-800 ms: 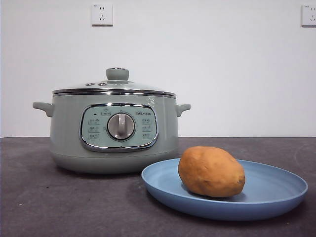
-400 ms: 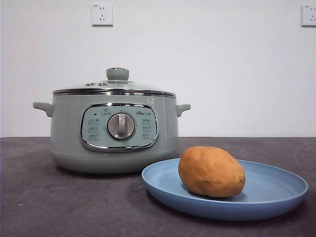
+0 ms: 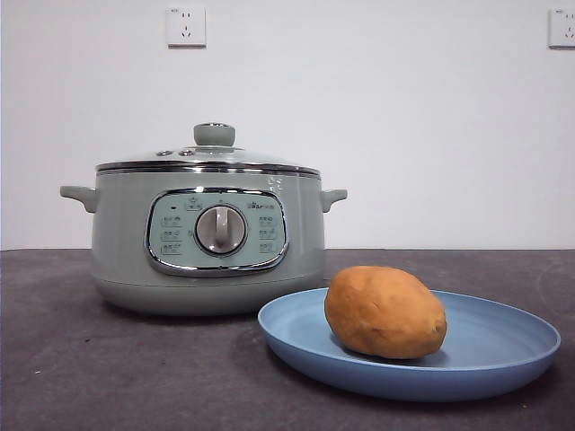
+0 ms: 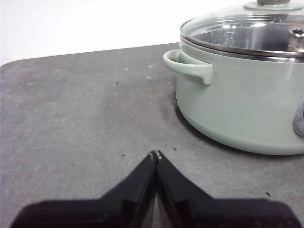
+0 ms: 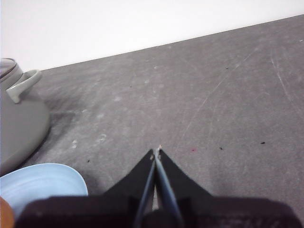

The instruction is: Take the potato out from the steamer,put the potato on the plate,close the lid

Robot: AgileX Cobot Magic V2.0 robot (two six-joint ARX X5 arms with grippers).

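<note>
We note the potato (image 3: 384,312) lying long axis sideways on the plate (image 3: 503,346) at lower right, the lid (image 3: 212,154) seated on the steamer (image 3: 121,242), both left hand (image 4: 156,155) and right hand (image 5: 156,152) pinched closed, empty, apart over bare surface (image 4: 80,118).

Worktop (image 3: 108,359): dark grey, matte, lightly scuffed, with pale scratches and a few small dark specks in both wrist views. Its rounded far corner shows in the left wrist view, against the white wall.

Two things sit directly on it. Steamer (image 3: 208,238), sage green, flat on its base, set back toward the far edge, panel facing the front edge. Plate (image 3: 503,346), light blue, flat, nearer the front edge and just beside the steamer; whether they touch can't be told.

Worktop is bare around both from the wrist views.
</note>
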